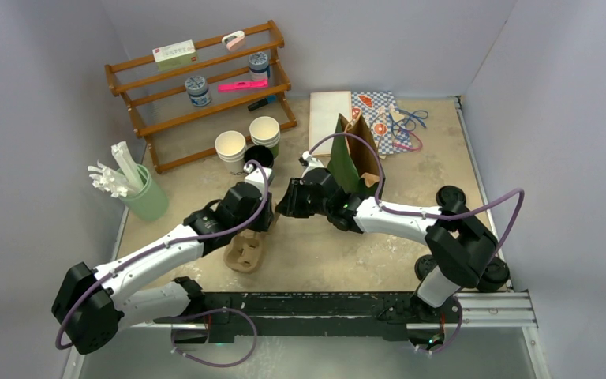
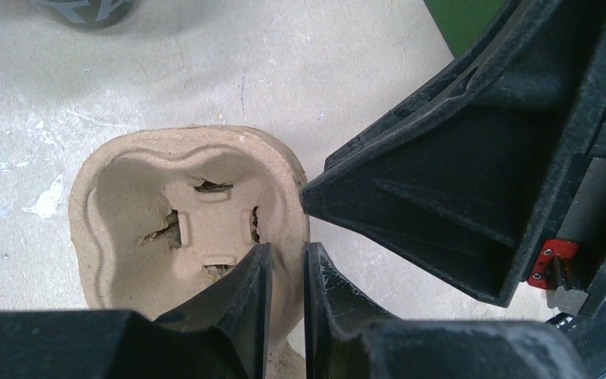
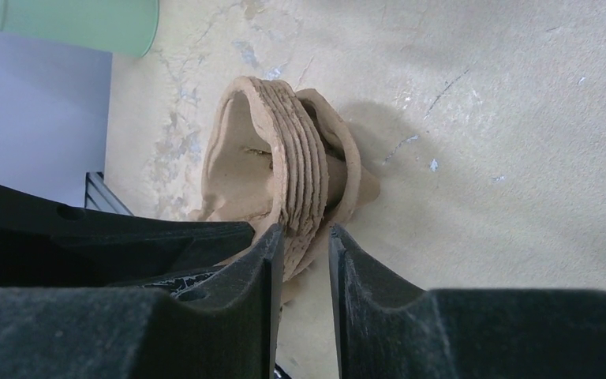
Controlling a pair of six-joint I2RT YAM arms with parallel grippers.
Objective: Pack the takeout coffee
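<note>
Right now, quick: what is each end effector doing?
Left end effector: closed on the rim of the pulp cup carrier stack.
Right end effector: part open at the same stack's layered edge.

The cup carriers (image 2: 126,197) are moulded paper pulp, matt and fibrous (torn at the slots); the left gripper (image 2: 288,251), lower frame, is grainy black plastic.

left arm (image 1: 150,253), right arm (image 1: 394,213): white shells, black joints | purple cables (image 1: 518,207) | black wedge fingers (image 2: 237,300) | red screwed tab (image 2: 552,260)
</note>
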